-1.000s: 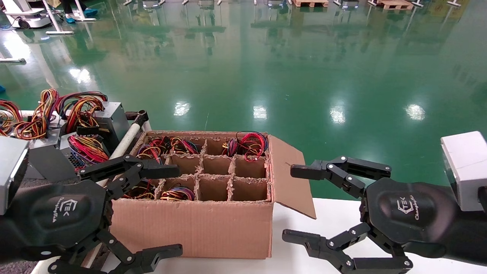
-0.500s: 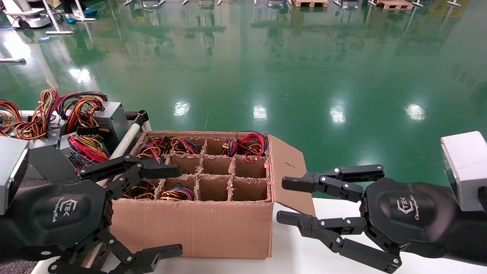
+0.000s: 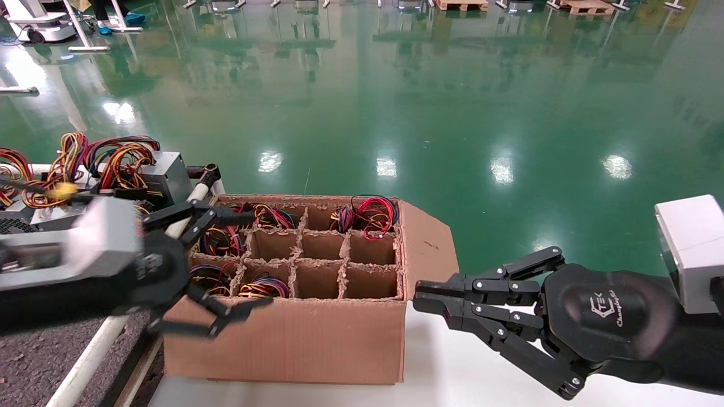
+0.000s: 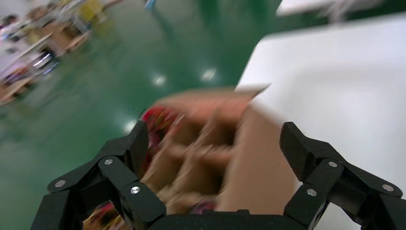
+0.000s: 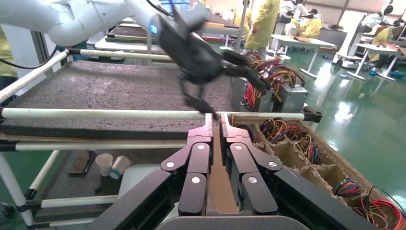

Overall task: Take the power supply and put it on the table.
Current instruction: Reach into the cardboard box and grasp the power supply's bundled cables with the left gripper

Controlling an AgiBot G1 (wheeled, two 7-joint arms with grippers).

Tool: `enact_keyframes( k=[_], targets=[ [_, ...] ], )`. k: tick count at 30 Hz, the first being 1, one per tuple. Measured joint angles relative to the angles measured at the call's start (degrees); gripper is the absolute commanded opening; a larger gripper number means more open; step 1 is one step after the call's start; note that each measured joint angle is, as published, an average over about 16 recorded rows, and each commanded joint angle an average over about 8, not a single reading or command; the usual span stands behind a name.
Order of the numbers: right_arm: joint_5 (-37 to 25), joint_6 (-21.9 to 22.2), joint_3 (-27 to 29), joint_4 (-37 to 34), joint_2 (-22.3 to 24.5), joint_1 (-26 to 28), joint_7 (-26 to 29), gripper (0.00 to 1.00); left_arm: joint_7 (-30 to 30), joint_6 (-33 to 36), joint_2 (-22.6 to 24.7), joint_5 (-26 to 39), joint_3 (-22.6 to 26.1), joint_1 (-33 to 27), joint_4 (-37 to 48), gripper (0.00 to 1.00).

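The left hand hangs spread wide and empty above the left end of the cardboard box, one finger over the far-left cells and the other over the box's near-left corner. In the left wrist view its two fingers stand far apart with the box blurred between them.

The right hand sits over the white bench just beside the box's right wall, near the open flap. Its fingers are pressed together and grip nothing.

The box stands at the white bench's left edge, split by dividers into cells. Coloured wire bundles fill the left cells and the far-right cell; the middle and near-right cells show bare cardboard. The units under the wires cannot be made out.

Left of the box lies the dark speckled bench, edged by a white tube rail. At its far end grey power supplies sit with tangled wires.
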Motion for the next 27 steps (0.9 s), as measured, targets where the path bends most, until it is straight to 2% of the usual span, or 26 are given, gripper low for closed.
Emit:
enact_keyframes(
  k=[5, 13, 19, 20, 27],
  targets=[
    [0.0, 0.0, 0.0, 0.0, 0.0, 0.0, 0.0, 0.00, 2.7, -2.2, 3.2, 8.1, 3.0, -4.1, 4.5, 1.00],
    [0.0, 0.0, 0.0, 0.0, 0.0, 0.0, 0.0, 1.00, 6.5, -1.8, 8.5, 16.0, 7.3, -10.3, 13.7, 1.00],
    [0.0, 0.0, 0.0, 0.0, 0.0, 0.0, 0.0, 1.00, 10.1, -0.6, 11.6, 19.2, 9.5, -13.5, 19.7, 0.98],
    [0.0, 0.0, 0.0, 0.0, 0.0, 0.0, 0.0, 1.00, 10.6, -0.4, 12.1, 19.7, 9.8, -13.9, 20.6, 0.90],
    [0.0, 0.0, 0.0, 0.0, 0.0, 0.0, 0.0, 1.00, 13.5, -0.8, 14.5, 21.7, 11.0, -15.7, 25.8, 0.04]
  ],
)
